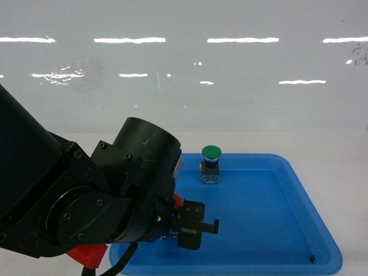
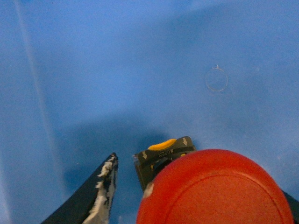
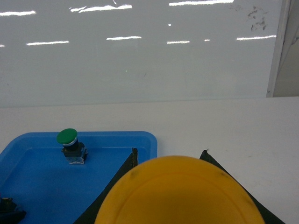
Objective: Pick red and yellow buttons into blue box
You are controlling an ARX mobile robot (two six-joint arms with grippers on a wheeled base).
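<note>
1. Filling the bottom of the left wrist view, the round red mushroom cap of a push button (image 2: 215, 189) sits between the left gripper's (image 2: 196, 196) fingers, one dark finger (image 2: 100, 186) showing at its left; the gripper is closing on this red button, whose black body with a yellow latch pokes out beyond the cap.
2. Likewise the right wrist view is filled low down by the smooth yellow cap of the second button (image 3: 175, 193), flanked by two dark fingers, so the right gripper (image 3: 170, 186) looks clamped on it.
3. Head view shows the left arm low over the shallow blue plastic tray (image 1: 299, 190), a sliver of red cap just behind the gripper's black fingers.
4. A green-capped button on a clear blocky body (image 1: 210, 164) stands upright on the tray's far side, well apart from both grippers; it is not wanted.
5. Deciding relation: the deep blue box does not show for certain in any view. The smooth blue surface beneath the red button is the tray floor, just below the left gripper.
6. Judged progress: only the yellow button appears grasped, not yet released.
</note>
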